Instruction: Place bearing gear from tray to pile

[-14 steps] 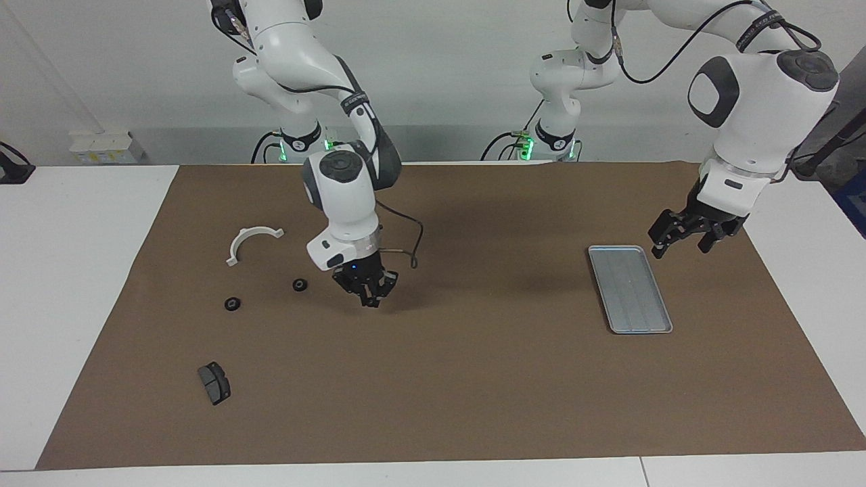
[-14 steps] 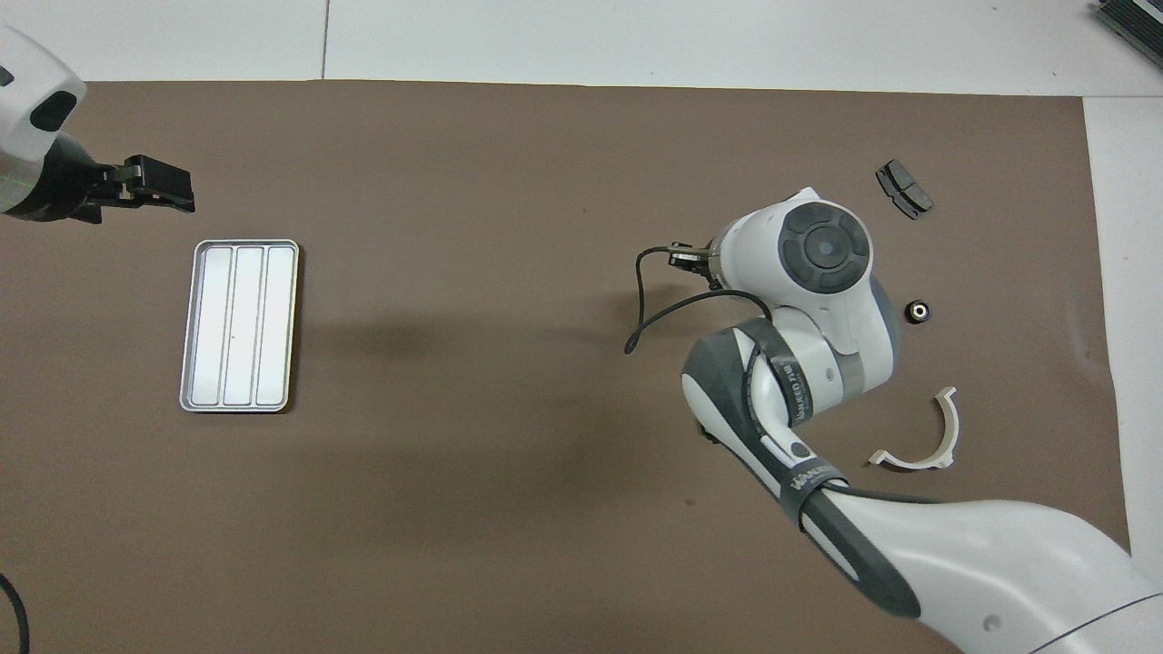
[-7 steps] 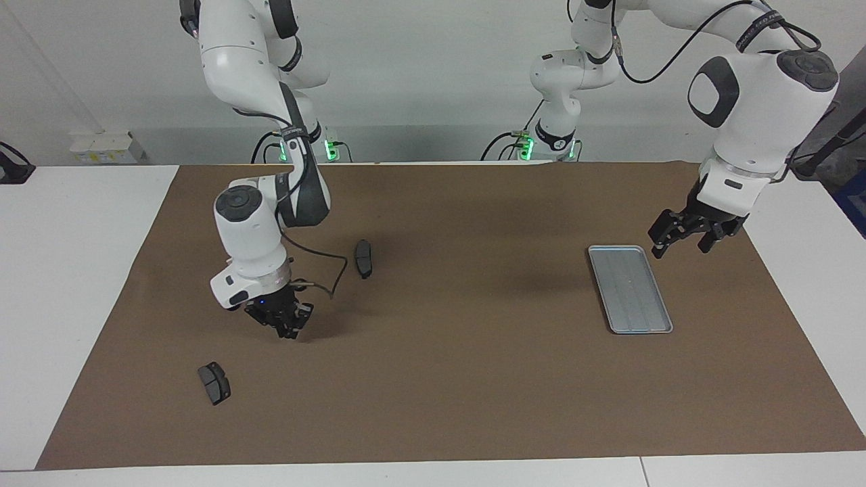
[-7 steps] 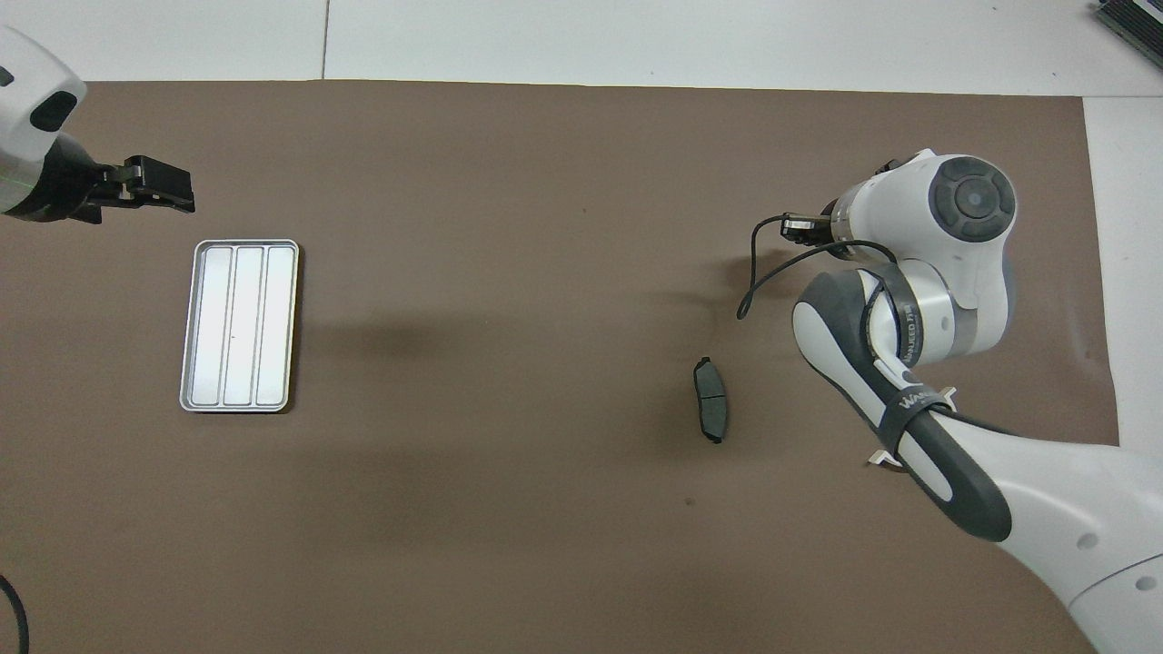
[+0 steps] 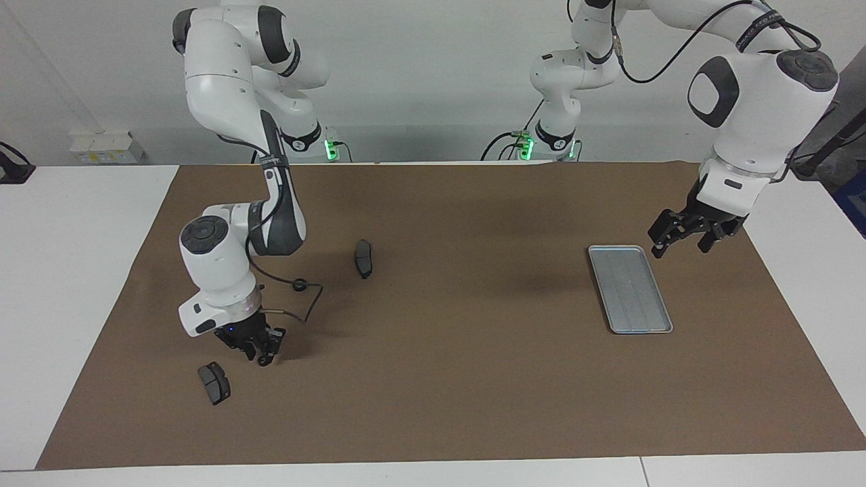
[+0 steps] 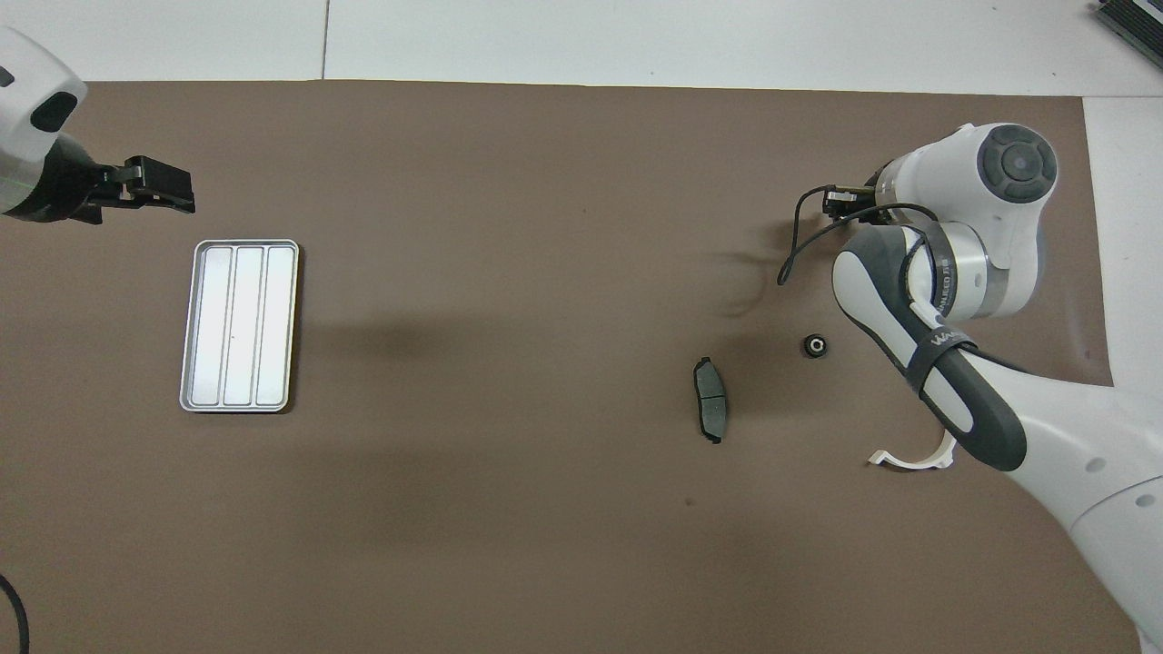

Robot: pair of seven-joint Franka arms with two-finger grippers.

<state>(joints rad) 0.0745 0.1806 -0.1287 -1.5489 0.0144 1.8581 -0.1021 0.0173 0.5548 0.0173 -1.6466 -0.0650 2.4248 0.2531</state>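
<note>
The silver ridged tray point(image 5: 629, 289) lies toward the left arm's end of the mat with nothing in it; it also shows in the overhead view point(image 6: 239, 325). My left gripper point(image 5: 680, 249) hangs open beside the tray's nearer corner, also in the overhead view point(image 6: 186, 186). My right gripper point(image 5: 262, 356) is low over the mat next to a dark brake pad point(image 5: 214, 383). A small black bearing gear point(image 5: 298, 285) lies on the mat by the right arm, seen from above too point(image 6: 815, 345). The white bracket point(image 6: 909, 459) is partly hidden by the right arm.
A second brake pad point(image 5: 364, 258) lies toward the middle of the mat, also in the overhead view point(image 6: 710, 411). A loose black cable point(image 5: 304, 312) hangs from the right wrist. The brown mat point(image 5: 473, 379) covers the white table.
My right arm swung from mid-mat toward its own end and lower, uncovering one brake pad and one bearing gear, covering the bracket in the facing view. The left arm has not moved.
</note>
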